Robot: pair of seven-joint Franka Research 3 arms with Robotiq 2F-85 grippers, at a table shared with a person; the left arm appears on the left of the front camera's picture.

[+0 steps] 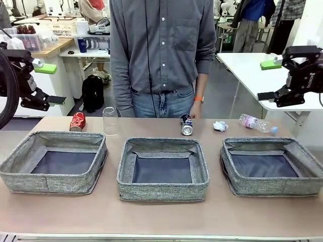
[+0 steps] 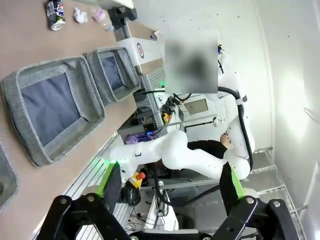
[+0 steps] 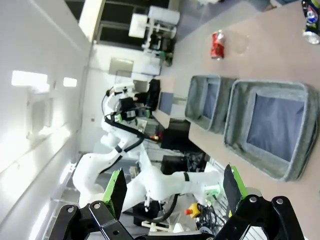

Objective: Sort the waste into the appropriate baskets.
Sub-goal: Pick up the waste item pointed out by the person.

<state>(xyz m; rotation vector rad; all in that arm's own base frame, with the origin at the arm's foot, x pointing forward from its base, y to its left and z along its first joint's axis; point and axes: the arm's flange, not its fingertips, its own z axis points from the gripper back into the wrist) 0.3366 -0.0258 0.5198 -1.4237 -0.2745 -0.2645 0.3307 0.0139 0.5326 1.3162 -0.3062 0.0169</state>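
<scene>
**Finding 1: grippers.** The left gripper (image 1: 53, 84) hangs above the desk's (image 1: 161, 217) left end and the right gripper (image 1: 267, 80) above its right end. Both have their jaws apart and hold nothing. Both stand well apart from the waste.

**Finding 2: waste.** All the pieces sit in a row along the far side of the desk, beyond the baskets. The red soda can (image 1: 77, 121) lies on its side, with the clear plastic cup (image 1: 109, 121) standing just beside it. The dark blue soda can (image 1: 186, 124) lies on its side near the middle. The crumpled white paper wad (image 1: 220, 126) and the clear blue-capped bottle (image 1: 257, 123) lie towards the right. Nothing lies in the left basket (image 1: 50, 183), the middle basket (image 1: 162, 191) or the right basket (image 1: 272, 186).

**Finding 3: hazards, as judged.**
- Both cans and the bottle lie on their sides. A finger that touches one off-centre is likely to roll it away, and the bottle is close to the right end of the desk.
- The cup looks thin and light. A hard squeeze could buckle it, and a glancing touch could tip it into the red soda can.
- The wad is small and close to the bottle, so a wide approach could shove both.
- Every reach passes near a basket. A low arm could catch a soft rim and drag the basket.
- The baskets are alike and show no label, so a piece could easily go into the wrong one.
- The person's hand (image 1: 196, 108) hangs just behind the dark blue soda can, so a reach there risks contact.
</scene>
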